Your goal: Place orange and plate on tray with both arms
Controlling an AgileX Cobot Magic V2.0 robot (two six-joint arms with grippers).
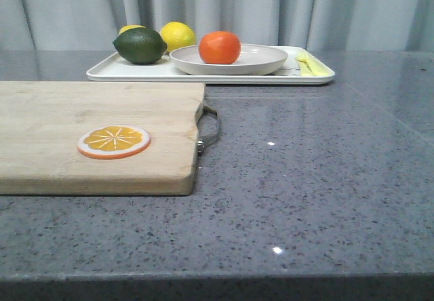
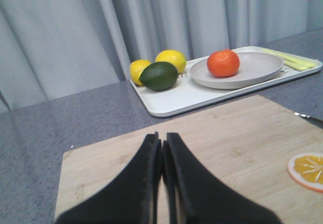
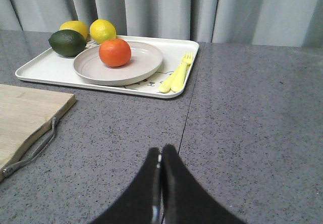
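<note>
Resting inside the plate (image 1: 229, 59), the orange (image 1: 219, 47) sits toward the dish's left half in the front view, and the plate itself stands on the tray (image 1: 129, 72) at the far side of the grey speckled surface (image 1: 312, 179). Also on the tray: 2 lemons (image 1: 177, 35), a dark green lime (image 1: 140, 45) touching them, and yellow cutlery (image 1: 306, 64) at the right end. A wooden cutting board (image 1: 81, 138) with a metal handle (image 1: 210, 129) carries 1 orange slice (image 1: 113, 142). The left claw (image 2: 162, 148) hangs clenched and empty over the board; the right claw (image 3: 160, 158) hangs clenched and empty over bare surface, both well apart from the tray.
</note>
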